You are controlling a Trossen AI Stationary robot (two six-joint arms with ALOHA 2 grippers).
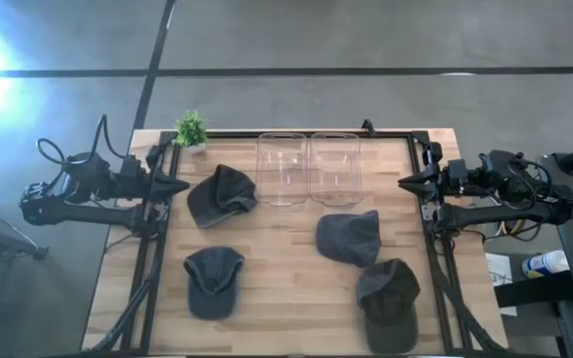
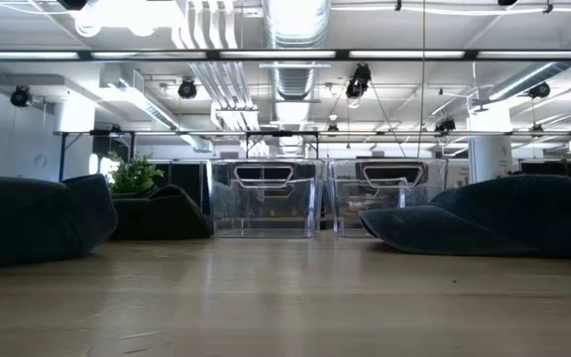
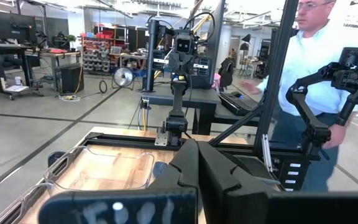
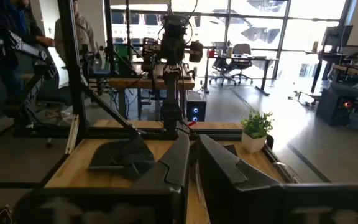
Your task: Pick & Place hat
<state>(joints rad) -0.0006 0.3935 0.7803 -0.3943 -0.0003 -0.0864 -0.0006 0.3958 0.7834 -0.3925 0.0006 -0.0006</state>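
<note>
I read the left hand (image 1: 181, 186) as clenched, fingers together in a point, parked at the left edge of the worktop (image 1: 286, 298) and grasping nothing. The right hand (image 1: 406, 182) mirrors it at the right edge, also clenched and holding nothing. Both point inward across the worktop toward each other.

Just beside the left hand lies a dark grey hat (image 1: 221, 195), crumpled, on the boards. Nearer the front on that side I see a second hat (image 1: 213, 280), flat, brim forward. On the right half lies a third hat (image 1: 349, 238), and touching its front corner a darker fourth hat (image 1: 388, 301).

Containers: two clear plastic bins (image 1: 307, 167) stand side by side, touching, at the back centre of the worktop. Left bin (image 1: 283, 169) and right bin (image 1: 334, 167) both hold nothing; I see bare wood through them. No hat is in either.

A small potted plant (image 1: 191, 129) sits at the back left corner
</note>
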